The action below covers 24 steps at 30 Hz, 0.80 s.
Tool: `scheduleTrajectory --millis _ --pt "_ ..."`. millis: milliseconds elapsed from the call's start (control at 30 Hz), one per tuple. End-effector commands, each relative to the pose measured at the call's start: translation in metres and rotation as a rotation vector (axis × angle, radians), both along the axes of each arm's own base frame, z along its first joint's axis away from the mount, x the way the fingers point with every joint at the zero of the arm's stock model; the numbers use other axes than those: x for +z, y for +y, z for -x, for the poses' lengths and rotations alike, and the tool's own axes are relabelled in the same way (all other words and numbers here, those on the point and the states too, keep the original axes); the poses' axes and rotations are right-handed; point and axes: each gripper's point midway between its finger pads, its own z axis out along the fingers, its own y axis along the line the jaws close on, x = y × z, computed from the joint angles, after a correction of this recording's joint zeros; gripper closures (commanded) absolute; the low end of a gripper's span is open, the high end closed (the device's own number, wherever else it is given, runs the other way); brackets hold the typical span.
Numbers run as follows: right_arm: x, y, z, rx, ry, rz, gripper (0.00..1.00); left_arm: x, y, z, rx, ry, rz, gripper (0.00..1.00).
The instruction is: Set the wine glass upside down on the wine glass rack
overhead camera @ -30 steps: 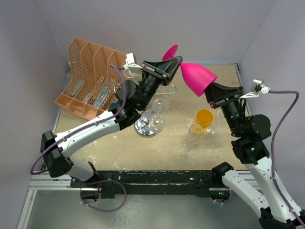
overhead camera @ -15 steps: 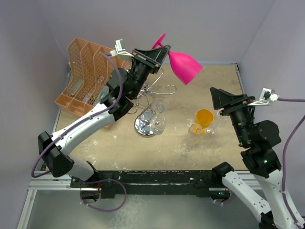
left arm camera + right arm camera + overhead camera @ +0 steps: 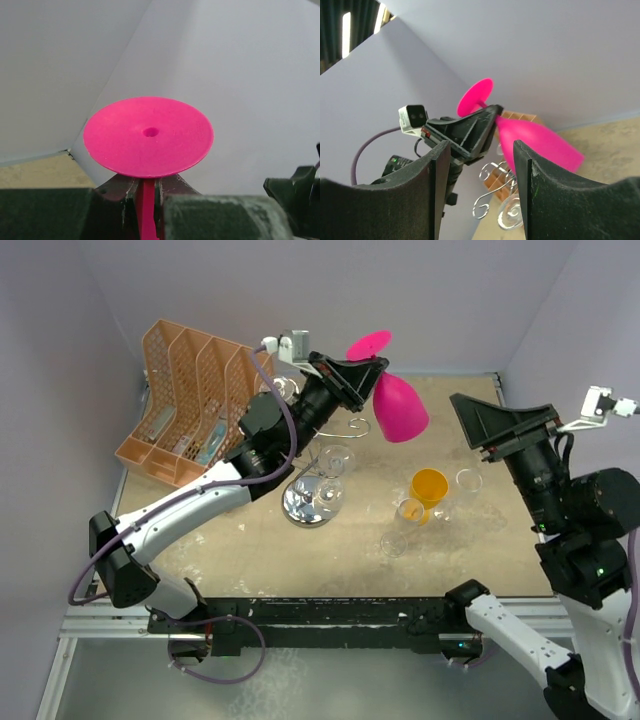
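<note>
The left claw is closed tight on the thin stem of the pink glass and holds it in the air near the back wall. In the left wrist view the claw pinches the stem just under the round foot, and the glass shows a small dimple at the foot's centre; the plastic is plain pink with no mark that can be read. The glass is tilted, foot up and toward the wall, bowl hanging down and to the right with its mouth facing the table. It is above the rack and slightly to the right of the rack's post, over the curled wire arms and clear of them, so it is not yet hung. Clear glasses are at the rack, close to its shiny base. The right claw is raised well to the right of the glass, its fingers about half open with nothing between them. The right wrist view shows the same: right claw half open, glass and rack beyond it. An orange organizer lies at the back left; the things in its slots are too small to read. A yellow cup and more clear stemware are right of the rack.
</note>
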Motion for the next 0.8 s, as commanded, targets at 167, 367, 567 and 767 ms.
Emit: scheduleTrajectory --millis 167,367,567,767 --pt "0.015 0.060 -0.007 0.301 0.049 -0.086 0.44 0.029 -0.007 0.039 0.027 -0.441 -0.190 1.00" --pt "0.024 0.065 -0.011 0.331 0.027 -0.130 0.48 0.021 -0.011 0.045 0.063 -0.588 -0.314 1.00" --pt "0.022 0.062 -0.019 0.298 0.054 -0.163 0.51 0.013 -0.018 0.047 0.065 -0.666 -0.396 1.00" --pt "0.002 0.053 -0.038 0.200 0.148 -0.154 0.54 0.009 -0.020 0.052 0.059 -0.709 -0.434 1.00"
